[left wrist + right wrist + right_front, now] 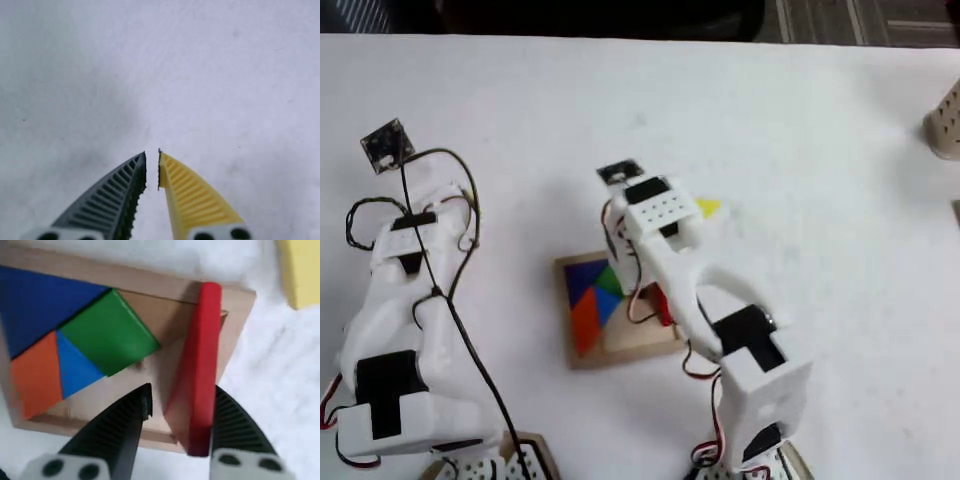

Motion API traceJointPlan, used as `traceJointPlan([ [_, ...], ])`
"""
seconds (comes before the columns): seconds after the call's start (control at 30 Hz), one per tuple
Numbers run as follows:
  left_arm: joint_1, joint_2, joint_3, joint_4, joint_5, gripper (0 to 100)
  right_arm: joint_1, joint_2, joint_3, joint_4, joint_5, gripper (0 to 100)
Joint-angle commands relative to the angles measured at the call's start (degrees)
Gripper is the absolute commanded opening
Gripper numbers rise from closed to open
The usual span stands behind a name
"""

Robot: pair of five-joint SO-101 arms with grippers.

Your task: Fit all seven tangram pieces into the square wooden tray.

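Right now the right gripper (181, 395) is spread wide over the wooden tray (125, 277). The red piece (197, 365) sits between its fingers. That piece is up on its edge and tilted, not flat in the recess. It runs along the tray side nearest the yellow piece (300, 270). Its far end is over the rim corner and its near end is at the near rim.

One finger (235, 425) is against the red piece's outer face. The other finger (122, 425) stands clear of it, with bare wood showing in the gap. So it touches on one side only and there is no pinch.

Four pieces lie flat in the tray:
- A dark blue triangle (35, 300) sits along the far rim.
- A green piece (110, 330) is butted against it.
- An orange parallelogram (35, 375) sits at the near corner.
- A small light blue triangle (77, 367) is wedged between the orange and the green.

The rest of the recess beside the red piece is bare wood.

The yellow piece is out on the white table (200, 60), just past the tray corner and apart from it.

The left gripper (152, 152) is well off to the side, over plain tabletop. Its fingers are almost together, with only a thin slit between the tips. It holds nothing and no piece is near it.
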Motion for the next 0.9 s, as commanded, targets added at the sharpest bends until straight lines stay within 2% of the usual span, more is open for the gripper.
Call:
traceJointPlan([
  [0.0,-0.3,-2.7,-0.2,-2.0,0.4,8,-1.9,-0.7,-4.5,3.9,2.5,18.6],
  [0.27,-0.3,-2.7,-0.2,-2.0,0.4,8,-3.1,-3.2,-10.1,11.6,6.9,18.7],
  [0.53,-0.1,-2.8,-0.2,-1.7,0.4,8,4.5,-18.2,-5.9,13.1,11.7,18.7],
  [0.7,2.0,-3.3,0.1,2.5,0.4,8,11.7,-25.5,5.7,2.7,8.9,17.4],
  [0.87,11.5,-4.7,-0.4,9.8,0.4,8,18.6,-28.7,16.4,-10.1,5.0,2.0],
])
